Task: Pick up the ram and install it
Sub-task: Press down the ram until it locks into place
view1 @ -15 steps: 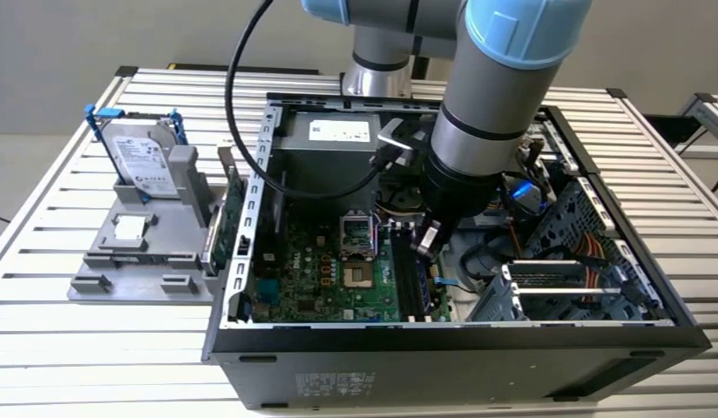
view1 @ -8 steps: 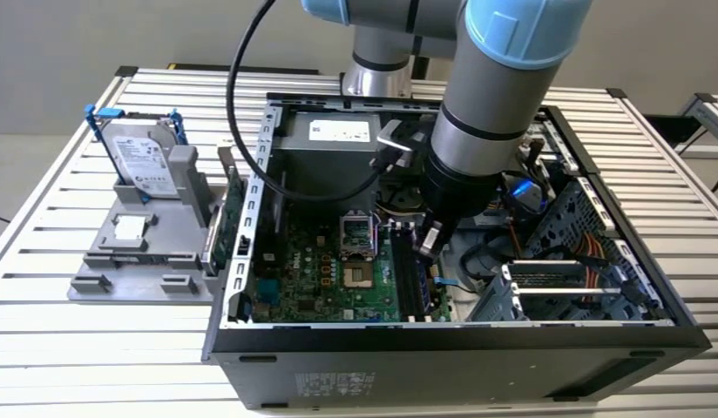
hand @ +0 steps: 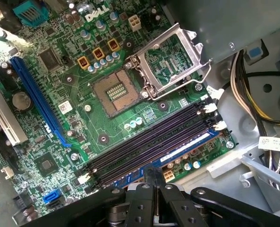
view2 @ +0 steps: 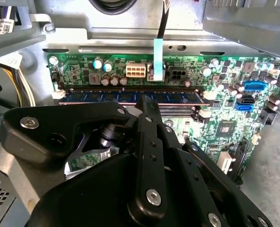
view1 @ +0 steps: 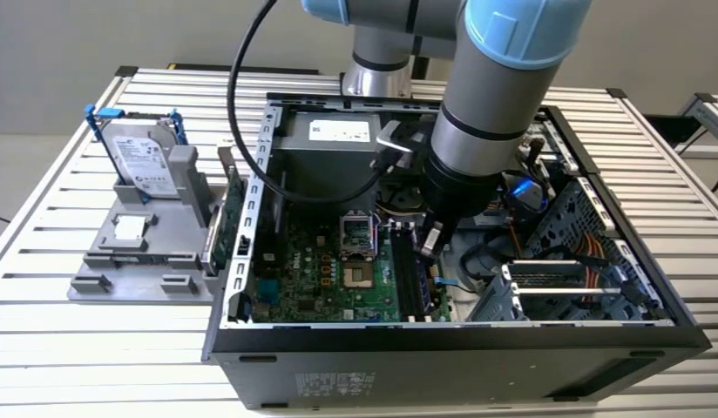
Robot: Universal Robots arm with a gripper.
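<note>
The ram [view2: 106, 97] is a dark-blue stick lying along the outermost memory slot of the green motherboard [hand: 59, 113]. It also shows in the first wrist view [hand: 187, 149] and in the exterior view [view1: 422, 280]. White latches sit at the slot's ends. My gripper [view1: 430, 250] reaches down into the open computer case. Its black fingertips [view2: 147, 100] are together and rest on the ram's top edge near its middle. In the first wrist view the gripper [hand: 155, 176] covers that part of the stick. The fingers' spread runs along the stick, not across it.
Empty black memory slots [hand: 149, 137] lie beside the ram, then the open processor socket [hand: 114, 92]. The power supply [view1: 335, 144] and a drive cage [view1: 563, 279] with cables flank the arm. Outside the case, a silver hard drive [view1: 144, 157] stands on a grey holder [view1: 138, 257].
</note>
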